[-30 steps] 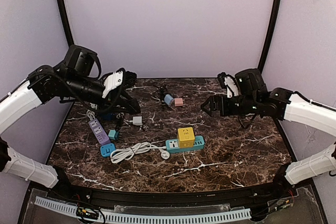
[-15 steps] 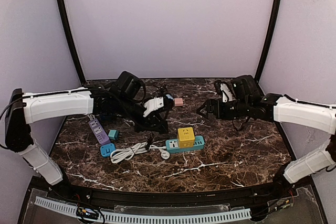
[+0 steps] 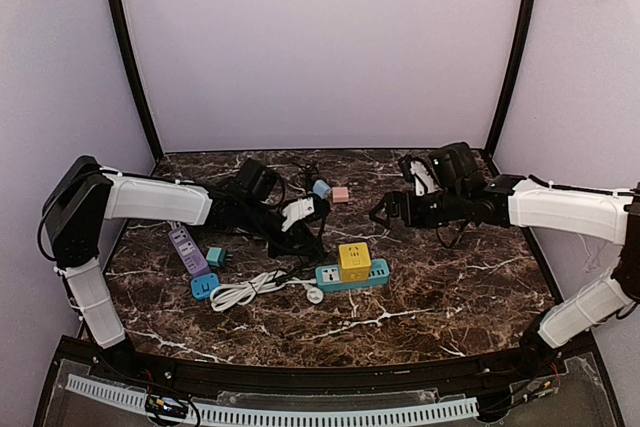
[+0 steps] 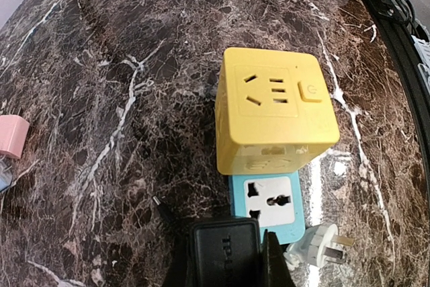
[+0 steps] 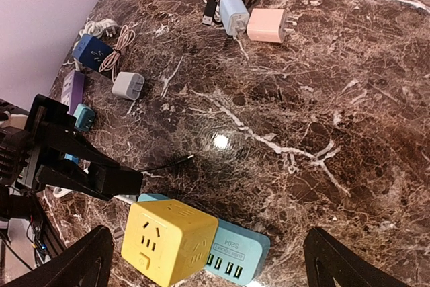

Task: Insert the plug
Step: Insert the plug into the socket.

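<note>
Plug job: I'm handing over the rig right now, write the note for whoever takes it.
Left gripper: shut on the black plug, close to the free white socket of the blue power strip.
Right gripper: open, empty, hovering behind the strip.
Yellow cube sits on the strip.
Done: plug in hand at the strip.
Left: line it up and push it in.

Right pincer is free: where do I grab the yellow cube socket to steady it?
Take the yellow cube socket by two opposite upright side faces, coming down from above. It stands square on the teal strip, sides flat and parallel; keep its top socket face clear.
</note>
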Controlling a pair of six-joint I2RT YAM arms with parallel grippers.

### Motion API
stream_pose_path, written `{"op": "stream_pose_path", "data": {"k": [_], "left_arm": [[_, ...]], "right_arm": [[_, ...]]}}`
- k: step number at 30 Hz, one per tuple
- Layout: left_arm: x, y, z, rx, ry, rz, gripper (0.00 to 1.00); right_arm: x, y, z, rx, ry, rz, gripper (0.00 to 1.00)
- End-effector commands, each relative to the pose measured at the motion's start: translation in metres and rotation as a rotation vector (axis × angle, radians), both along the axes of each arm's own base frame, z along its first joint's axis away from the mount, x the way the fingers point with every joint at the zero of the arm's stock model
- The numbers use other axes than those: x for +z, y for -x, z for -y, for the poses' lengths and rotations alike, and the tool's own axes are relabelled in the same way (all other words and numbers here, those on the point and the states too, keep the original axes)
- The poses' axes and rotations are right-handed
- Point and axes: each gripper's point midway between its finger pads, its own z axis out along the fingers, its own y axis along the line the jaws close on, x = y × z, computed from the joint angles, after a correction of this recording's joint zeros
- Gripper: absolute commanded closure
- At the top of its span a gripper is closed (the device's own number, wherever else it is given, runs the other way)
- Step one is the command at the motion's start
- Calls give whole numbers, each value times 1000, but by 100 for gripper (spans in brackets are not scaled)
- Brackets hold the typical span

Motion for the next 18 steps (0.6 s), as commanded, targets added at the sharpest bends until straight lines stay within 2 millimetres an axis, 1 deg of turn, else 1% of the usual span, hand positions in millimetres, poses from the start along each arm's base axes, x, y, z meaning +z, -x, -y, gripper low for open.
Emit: {"op": "stream_pose_path", "data": {"k": [1,2,3,4,5,6,7,9,11,12,13,14,18], "left_arm": [[11,-14,6,27,71,15,99],[21,-29,4,49,94,41,99],[21,-37,3,58,95,53,99],[30,-50,1,56,103,99,99],[29,-54,1,50,94,114,99],[35,-59,2,25,89,157,99],[31,-58,2,21,72,153,99],[9,-33,2,-21,14,74,99],[-8,1,1,-67,-11,-26,99],[-4,11,6,-74,7,-41,99],[-10,19,4,-74,8,-58,99],[-3,19,10,-64,40,-37,99],[-12,17,12,-34,27,1,99]], "right_arm": [[10,-14,1,6,58,69,1],[11,-18,0,9,69,79,1],[11,-21,-1,12,79,88,1],[12,-24,-2,17,89,99,1],[12,-28,-3,19,100,105,1],[13,-32,-4,14,114,108,1],[10,-34,-3,8,130,101,1],[11,-38,-4,1,137,94,1],[9,-34,-6,7,125,72,1],[8,-32,-5,7,119,62,1],[8,-29,-5,5,113,54,1],[7,-27,-3,0,112,51,1],[10,-25,1,-11,108,57,1]]}}
